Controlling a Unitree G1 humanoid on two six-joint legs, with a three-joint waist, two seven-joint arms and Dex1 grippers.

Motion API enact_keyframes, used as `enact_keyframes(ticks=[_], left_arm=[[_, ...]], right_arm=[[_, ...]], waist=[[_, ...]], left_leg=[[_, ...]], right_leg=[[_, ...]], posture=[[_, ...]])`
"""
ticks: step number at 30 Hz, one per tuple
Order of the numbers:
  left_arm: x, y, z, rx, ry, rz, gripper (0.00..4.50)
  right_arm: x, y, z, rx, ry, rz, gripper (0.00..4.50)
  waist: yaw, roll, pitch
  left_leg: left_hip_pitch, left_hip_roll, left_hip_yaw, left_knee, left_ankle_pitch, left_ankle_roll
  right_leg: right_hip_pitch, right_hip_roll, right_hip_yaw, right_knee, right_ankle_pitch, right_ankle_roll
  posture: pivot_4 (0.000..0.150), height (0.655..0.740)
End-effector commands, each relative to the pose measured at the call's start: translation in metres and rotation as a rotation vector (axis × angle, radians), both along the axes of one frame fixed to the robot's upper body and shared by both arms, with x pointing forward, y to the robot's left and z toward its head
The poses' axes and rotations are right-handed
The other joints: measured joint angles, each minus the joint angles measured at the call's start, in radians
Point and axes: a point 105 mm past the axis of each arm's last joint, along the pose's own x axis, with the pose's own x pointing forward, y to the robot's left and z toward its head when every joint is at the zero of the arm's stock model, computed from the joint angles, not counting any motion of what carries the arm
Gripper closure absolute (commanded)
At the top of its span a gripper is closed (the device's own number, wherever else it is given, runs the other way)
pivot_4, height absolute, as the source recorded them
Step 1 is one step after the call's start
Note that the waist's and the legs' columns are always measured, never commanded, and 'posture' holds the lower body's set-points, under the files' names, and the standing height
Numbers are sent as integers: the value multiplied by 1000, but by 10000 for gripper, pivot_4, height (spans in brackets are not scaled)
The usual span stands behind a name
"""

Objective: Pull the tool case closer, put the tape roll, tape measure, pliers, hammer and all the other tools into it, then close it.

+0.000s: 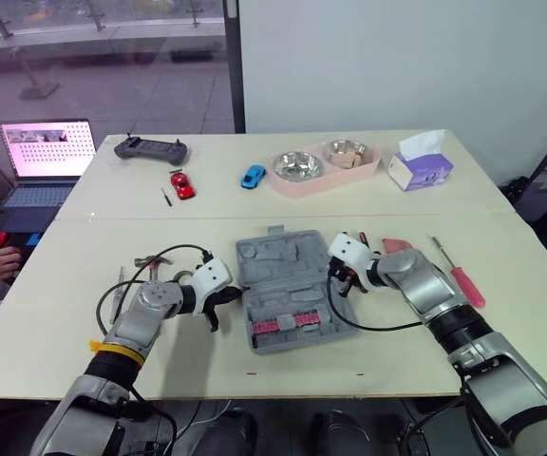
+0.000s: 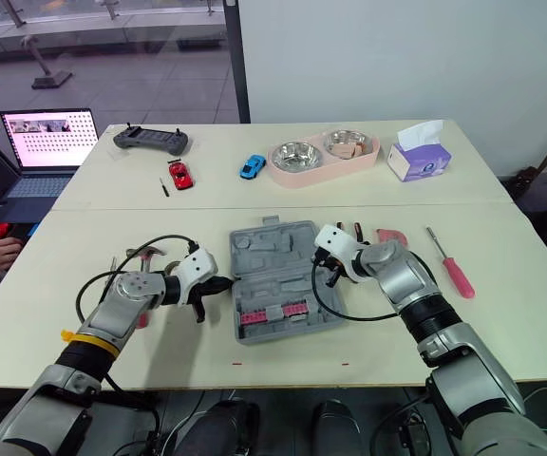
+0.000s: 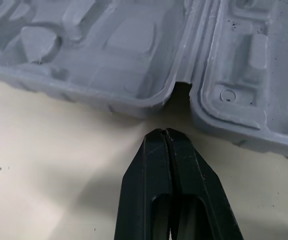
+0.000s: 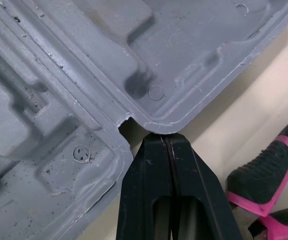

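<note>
Left wrist view gives you the left gripper (image 3: 165,132) with its two black fingers pressed flat together and nothing between them. Straight ahead of the tips lies the grey tool case (image 3: 109,60), open, with its moulded halves spread flat on the table (image 3: 49,165). The tips point at the notch in the hinge line where the two halves meet. A strip of bare table shows between them and the case edge, so they are just short of it, not touching.

Your right gripper (image 4: 165,137) has its fingers closed on each other too, holding nothing. Their tips sit right at a rounded corner of one case half, beside the hinge notch on that side. You cannot tell from here whether they press on the plastic or only meet it. Just to one side of these fingers lie pink-and-black tool handles (image 4: 266,172), apart from the case.

From the head camera, the case lies between your two grippers, one at each end of its hinge. A pink strip of bits (image 1: 288,323) sits in the half nearer the robot. Behind the left gripper, away from the case, lies the hammer (image 2: 146,255). Beyond the right gripper, farther from the case, lies a pink-handled screwdriver (image 1: 458,273).
</note>
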Motion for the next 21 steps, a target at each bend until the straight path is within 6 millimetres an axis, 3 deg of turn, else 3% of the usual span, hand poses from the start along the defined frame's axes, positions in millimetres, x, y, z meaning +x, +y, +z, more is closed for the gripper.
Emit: enact_keyframes(ticks=[1, 13, 18, 21], left_arm=[[-8, -18, -15, 21, 50, -60, 45000], [-2, -35, -12, 0, 49, -92, 45000], [-9, -33, -17, 11, 70, -112, 45000], [-21, -30, -23, 20, 105, -142, 45000]], right_arm=[[-11, 16, 3, 11, 17, 80, 44689], [-21, 17, 7, 28, 31, 48, 44689], [-25, 14, 5, 33, 45, 36, 44689], [-42, 14, 1, 57, 85, 25, 44689]], waist=[[2, 0, 0], [3, 3, -2], [3, 3, -2], [2, 3, -2]], left_leg=[[0, 0, 0, 0, 0, 0], [1, -1, -1, 1, 0, 0], [1, -1, -1, 1, 0, 0], [1, -1, -1, 0, 0, 1]], right_leg=[[0, 0, 0, 0, 0, 0], [2, -1, 0, 0, 0, 1], [2, -1, 0, 0, 0, 1], [2, -1, 0, 0, 0, 1]], posture=[[1500, 7400], [1500, 7400], [1500, 7400], [1500, 7400]])
